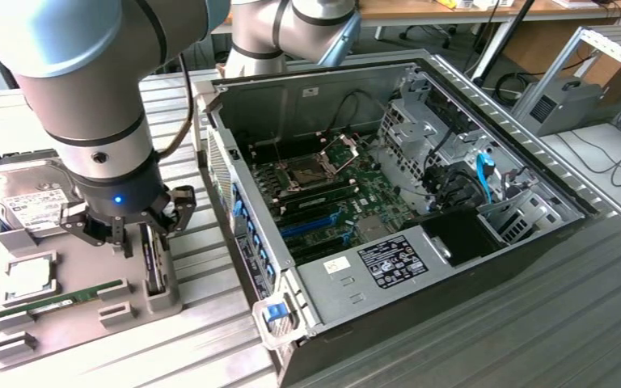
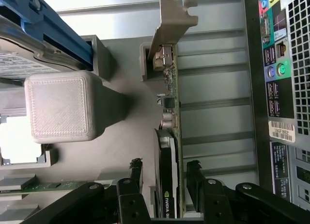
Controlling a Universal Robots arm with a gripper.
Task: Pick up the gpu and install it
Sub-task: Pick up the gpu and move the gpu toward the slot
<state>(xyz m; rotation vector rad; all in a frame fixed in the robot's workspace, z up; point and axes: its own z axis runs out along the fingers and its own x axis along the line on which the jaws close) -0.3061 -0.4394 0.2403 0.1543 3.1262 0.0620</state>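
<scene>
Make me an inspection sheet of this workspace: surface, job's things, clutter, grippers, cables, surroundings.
Surface: ribbed grey metal table, carrying a grey moulded holder tray.
Job's things: thin dark gpu card with beige metal bracket, upright on edge in the tray; open computer case beside it.
Clutter: boxy silver hard drive, small green RAM stick, both on tray.
Grippers: black gripper open, fingers straddling the card, gaps either side.
Cables: flat blue cable, black wires inside case.
Surroundings: wooden desk behind.
</scene>
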